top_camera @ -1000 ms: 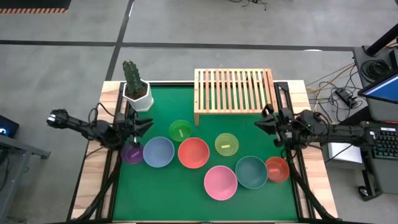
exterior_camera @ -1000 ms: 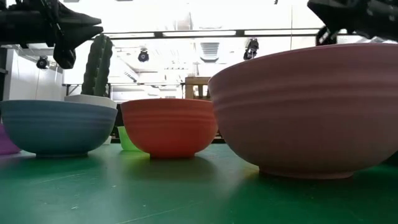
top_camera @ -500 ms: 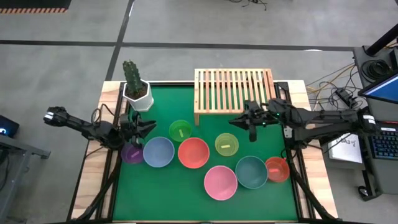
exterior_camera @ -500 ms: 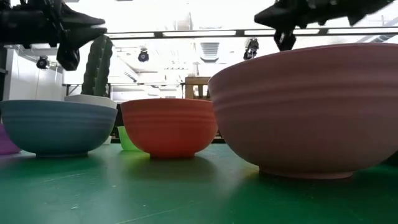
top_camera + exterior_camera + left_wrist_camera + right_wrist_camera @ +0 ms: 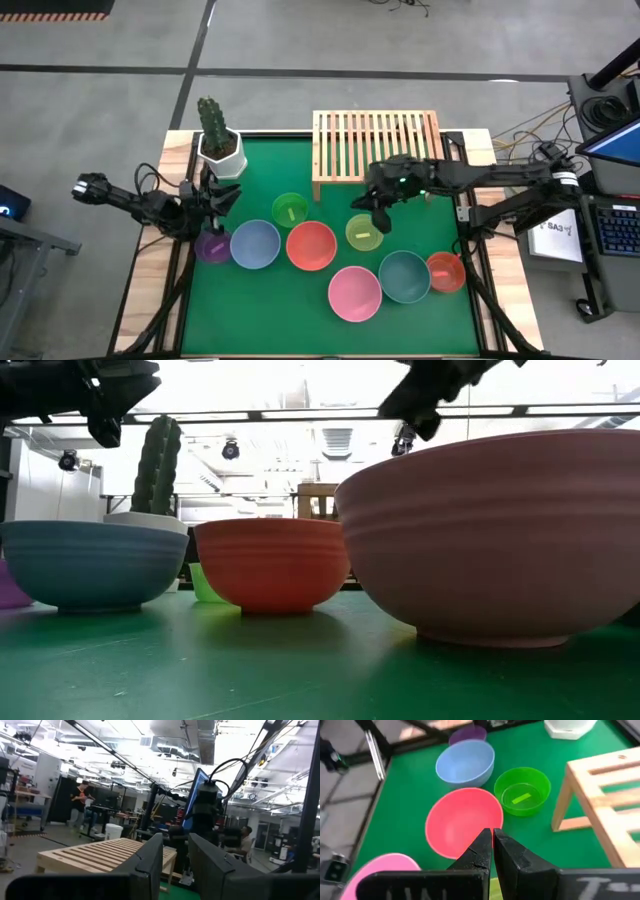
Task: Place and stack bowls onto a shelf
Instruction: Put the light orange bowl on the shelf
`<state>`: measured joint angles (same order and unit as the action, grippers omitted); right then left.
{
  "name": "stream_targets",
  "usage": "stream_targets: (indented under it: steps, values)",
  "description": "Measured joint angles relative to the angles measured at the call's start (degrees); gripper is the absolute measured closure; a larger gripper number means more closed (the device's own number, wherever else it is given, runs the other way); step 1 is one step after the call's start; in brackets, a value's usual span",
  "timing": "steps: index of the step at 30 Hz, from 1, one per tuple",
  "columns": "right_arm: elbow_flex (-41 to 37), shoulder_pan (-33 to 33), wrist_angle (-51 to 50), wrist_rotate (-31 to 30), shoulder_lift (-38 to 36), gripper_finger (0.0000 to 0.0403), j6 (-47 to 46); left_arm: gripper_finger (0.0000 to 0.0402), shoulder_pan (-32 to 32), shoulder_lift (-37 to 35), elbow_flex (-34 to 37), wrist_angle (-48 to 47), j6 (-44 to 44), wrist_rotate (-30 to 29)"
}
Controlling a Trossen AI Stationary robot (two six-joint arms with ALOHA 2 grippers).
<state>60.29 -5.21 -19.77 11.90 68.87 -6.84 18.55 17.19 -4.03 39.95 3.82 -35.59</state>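
Note:
Eight bowls rest on their bases on the green mat: purple (image 5: 212, 246), blue (image 5: 255, 244), red-pink (image 5: 311, 246), green (image 5: 290, 209), yellow-green (image 5: 364, 232), pink (image 5: 355, 293), teal (image 5: 404, 276) and red-orange (image 5: 445, 271). The slatted wooden shelf (image 5: 375, 145) stands at the far edge and holds nothing. My right gripper (image 5: 362, 208) hangs in the air over the yellow-green bowl, slanting down toward the left, fingers shut (image 5: 492, 839). My left gripper (image 5: 225, 196) is open (image 5: 175, 851) in the air, near the left edge above the purple bowl.
A cactus in a white pot (image 5: 222, 150) stands at the far left corner. Bare mat lies between the shelf's front and the bowls, and along the near edge left of the pink bowl. The shelf's front leg (image 5: 565, 805) is close to the green bowl (image 5: 522, 797).
My right gripper has swung from the table's right edge toward the left, past the shelf's front right corner, and now tips down over the yellow-green bowl. My left gripper has risen slightly. No bowl has moved.

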Motion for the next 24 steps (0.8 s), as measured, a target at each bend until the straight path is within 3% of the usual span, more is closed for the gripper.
stream_targets:
  steps: [5, 14, 24]
  values:
    - [6.0, 1.9, -2.8, 0.1, 6.5, 0.0394, 4.9, 0.0325, 0.0, 0.1, 0.0, -0.8, 1.2, 0.0]
    - [18.0, 5.0, -9.5, 0.1, 18.7, 0.0394, 5.0, 0.0325, 0.0, 0.2, 0.0, -1.1, 1.2, 0.0]
    - [26.4, 7.7, -11.9, 0.1, 29.0, 0.0394, 5.4, 0.0325, 0.0, 1.1, 0.0, -1.3, 0.3, 0.0]
